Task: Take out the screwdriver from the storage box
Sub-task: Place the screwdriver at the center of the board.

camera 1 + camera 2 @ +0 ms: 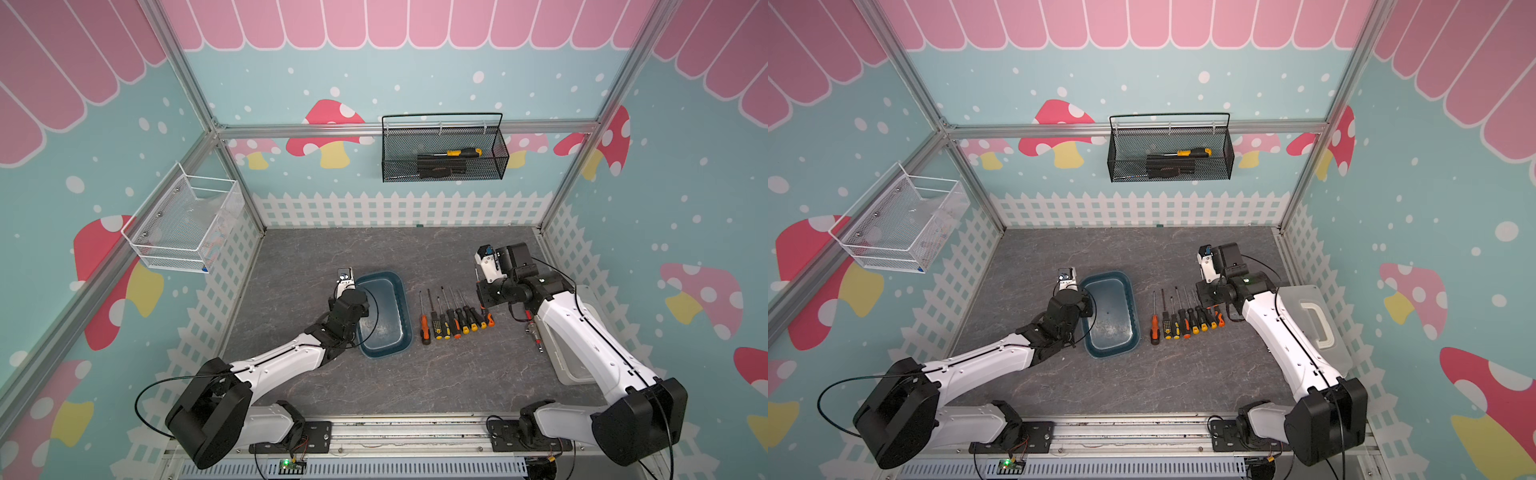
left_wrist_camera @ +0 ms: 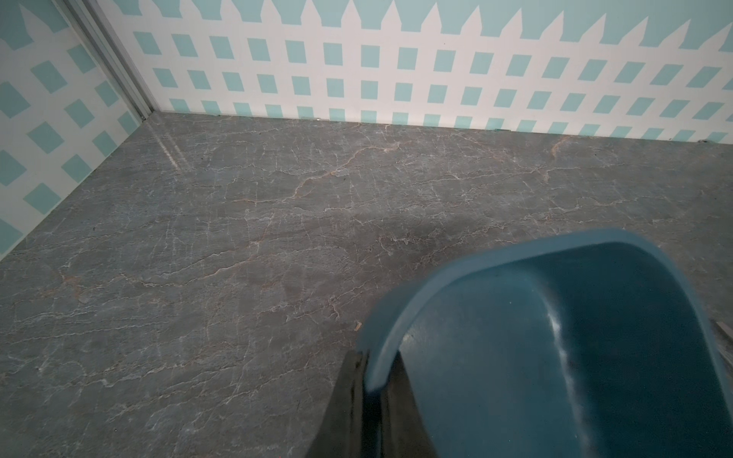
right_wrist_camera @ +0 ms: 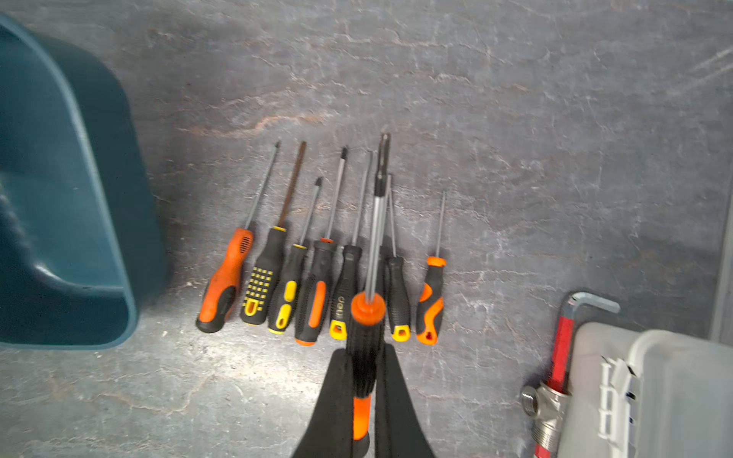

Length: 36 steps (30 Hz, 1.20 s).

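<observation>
One screwdriver (image 3: 365, 333) is in the right gripper (image 3: 367, 355), jaws clamped on its black-and-orange handle, with the shaft sticking out ahead of the gripper. It's already clear of the storage box (image 1: 388, 320). The box sits on the surface (image 3: 515, 119) to that gripper's left, well apart, and its floor looks bare in both top views. The left gripper (image 2: 375, 376) is pinched shut on the box's left rim, steadying only, I'd say.

Key relation: the held tool hangs over the row of screwdrivers (image 3: 313, 285), at least seven lying side by side on the surface with tips toward the back wall. Its long axis runs parallel to theirs, roughly over the gap between the fifth and sixth handles counting from the box.

Extraction looks done. What's left is probably a carry further right, past the end of the row, then a lowering and release by the right arm. Risk: it lands on neighbouring handles instead of the surface.
</observation>
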### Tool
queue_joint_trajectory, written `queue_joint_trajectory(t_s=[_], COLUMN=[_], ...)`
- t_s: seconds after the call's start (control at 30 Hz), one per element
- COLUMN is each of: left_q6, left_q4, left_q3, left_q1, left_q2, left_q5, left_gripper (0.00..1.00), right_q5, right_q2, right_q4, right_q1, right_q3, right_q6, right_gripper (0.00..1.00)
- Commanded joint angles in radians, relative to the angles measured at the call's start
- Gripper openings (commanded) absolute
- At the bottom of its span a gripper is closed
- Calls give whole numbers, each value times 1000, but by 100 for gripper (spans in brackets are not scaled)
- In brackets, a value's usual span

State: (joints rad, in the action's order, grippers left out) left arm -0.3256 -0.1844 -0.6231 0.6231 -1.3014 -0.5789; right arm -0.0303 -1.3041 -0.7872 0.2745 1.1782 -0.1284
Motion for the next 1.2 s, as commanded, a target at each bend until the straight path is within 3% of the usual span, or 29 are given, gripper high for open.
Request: queue_joint_trajectory(t_s=[0.0,0.4,1.17], left_q6=[19,14,23], left_q4=[4,1,7], left_q3=[5,5,6], left_q1=[-4,-3,-5], left_q2=[5,3,13], left_q5=[12,20,19], left_gripper=[0,0,0], right_q5=[29,-2,-8], right_q2=[-29,-175,-394], right_q4=[-34,56,166], right_q1=[-43,-198,-254], right_q3=[-14,-48,-49], right_q6=[48,93,102], right_gripper=[0,0,0])
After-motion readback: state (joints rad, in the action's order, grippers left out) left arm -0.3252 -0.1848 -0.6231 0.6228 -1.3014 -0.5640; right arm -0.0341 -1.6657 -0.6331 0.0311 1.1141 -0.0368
